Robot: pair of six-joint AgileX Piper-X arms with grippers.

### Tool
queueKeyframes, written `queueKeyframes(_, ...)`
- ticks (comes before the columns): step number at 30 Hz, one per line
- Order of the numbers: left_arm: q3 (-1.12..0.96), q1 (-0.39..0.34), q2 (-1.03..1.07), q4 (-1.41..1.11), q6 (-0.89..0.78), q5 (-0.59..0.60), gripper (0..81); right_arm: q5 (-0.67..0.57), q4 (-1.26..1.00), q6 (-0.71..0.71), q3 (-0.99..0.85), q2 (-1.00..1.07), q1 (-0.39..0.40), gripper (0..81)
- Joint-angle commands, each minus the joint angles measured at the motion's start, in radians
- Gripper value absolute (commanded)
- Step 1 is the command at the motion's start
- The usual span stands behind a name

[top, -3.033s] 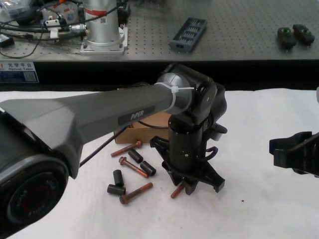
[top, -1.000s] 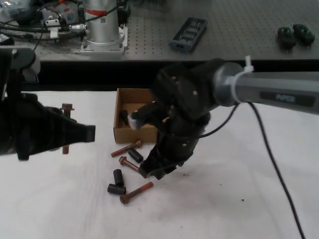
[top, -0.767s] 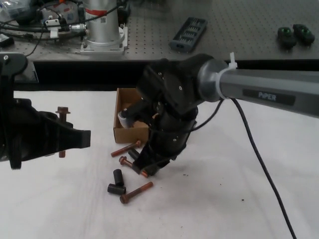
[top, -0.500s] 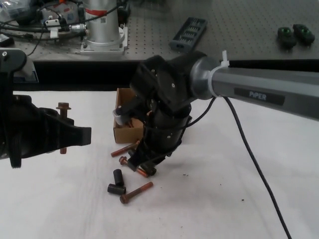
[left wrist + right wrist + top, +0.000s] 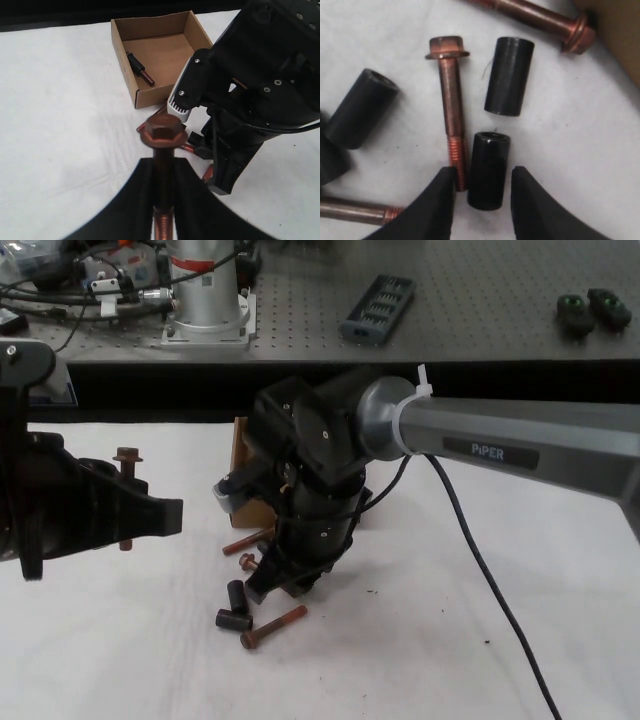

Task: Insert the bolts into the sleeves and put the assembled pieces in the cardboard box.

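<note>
My left gripper (image 5: 140, 512) hovers at the left of the white cloth, shut on a copper bolt (image 5: 127, 495) held upright, head up (image 5: 162, 134). My right gripper (image 5: 482, 171) is low over the loose pile in front of the cardboard box (image 5: 125, 60), open, with one finger on each side of a lying black sleeve (image 5: 488, 172). A bolt (image 5: 451, 110) lies right beside that sleeve, and another sleeve (image 5: 509, 76) lies just beyond it. In the high view the right gripper (image 5: 272, 583) covers part of the pile. One assembled piece (image 5: 140, 68) lies in the box.
More loose parts lie around: sleeves (image 5: 237, 595) (image 5: 360, 107) and bolts (image 5: 273, 627) (image 5: 540, 20). The right arm's black wrist (image 5: 310, 460) hides most of the box in the high view. Its cable (image 5: 480, 570) hangs over the cloth. A metal bench with a black rack (image 5: 378, 305) stands behind.
The left arm lifted a bolt from the pile and drew back to the left. The right arm swung in from the right and moved left and down onto the pile.
</note>
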Motion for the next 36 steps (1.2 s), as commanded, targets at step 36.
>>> queueKeyframes(36,-0.005,0.001,-0.051,-0.012,0.012,0.005,0.6,0.034,0.062,0.001,-0.001,0.047,-0.012,18.1)
